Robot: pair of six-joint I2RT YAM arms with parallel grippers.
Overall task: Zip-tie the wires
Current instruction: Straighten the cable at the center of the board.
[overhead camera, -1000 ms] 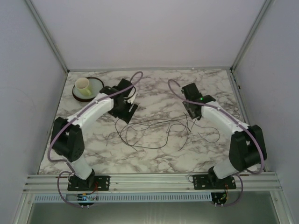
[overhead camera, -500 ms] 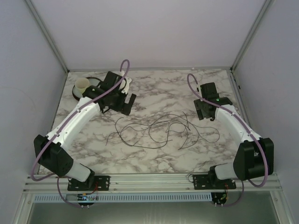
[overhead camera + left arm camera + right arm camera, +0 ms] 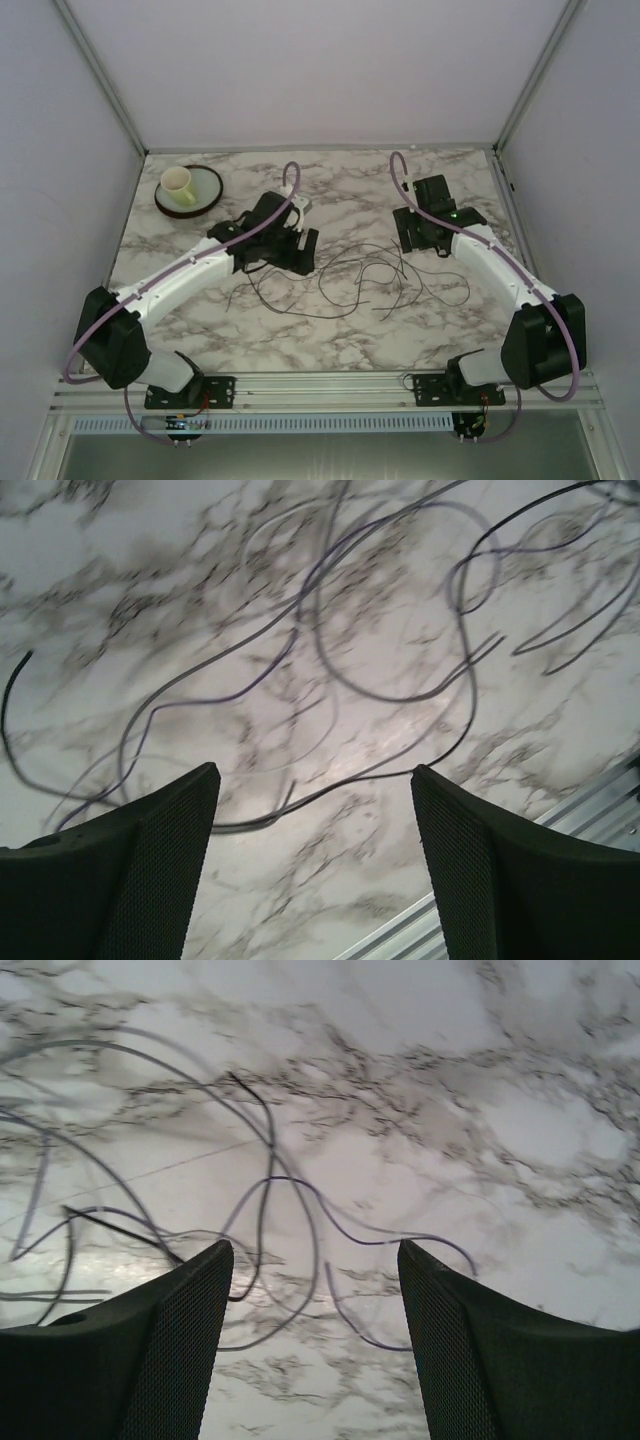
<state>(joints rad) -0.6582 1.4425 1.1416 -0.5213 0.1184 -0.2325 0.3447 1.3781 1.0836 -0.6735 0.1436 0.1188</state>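
Starting on the left: a cup [image 3: 177, 183] sits on a dark-rimmed plate [image 3: 210, 188], well off to the far left of the left gripper [image 3: 315, 775]. That gripper hangs over the marble table [image 3: 230, 330] with its jaws spread wide and nothing between them (the wrist view shows only tabletop and wire under the gap). The wires [image 3: 355, 275] lie loose on the table in thin dark loops, beginning right under the left gripper and sprawling out to its right. The right gripper [image 3: 315, 1250] hovers over the tangle's other end, jaws also well apart, holding nothing. A few curls run beneath it.
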